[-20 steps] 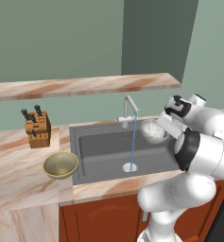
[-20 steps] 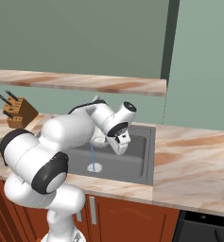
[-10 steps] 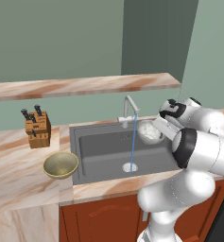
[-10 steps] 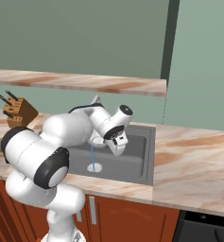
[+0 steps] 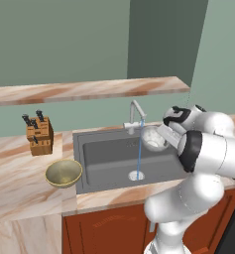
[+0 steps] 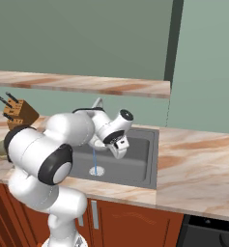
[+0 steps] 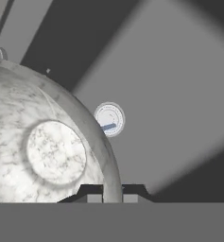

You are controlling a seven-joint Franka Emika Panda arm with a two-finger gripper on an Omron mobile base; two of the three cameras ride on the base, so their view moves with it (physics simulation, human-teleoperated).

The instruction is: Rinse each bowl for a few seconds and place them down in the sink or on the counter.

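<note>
No writing shows; claw (image 7: 112, 196) grips the grey bowl's (image 7: 47, 146) rim above the sink (image 7: 179, 94).

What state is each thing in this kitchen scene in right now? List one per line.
faucet: running, a thin stream falls to the drain.
grey bowl: held above the sink, beside the stream.
gripper: shut on the bowl's rim.
olive bowl: upright on the counter.
</note>
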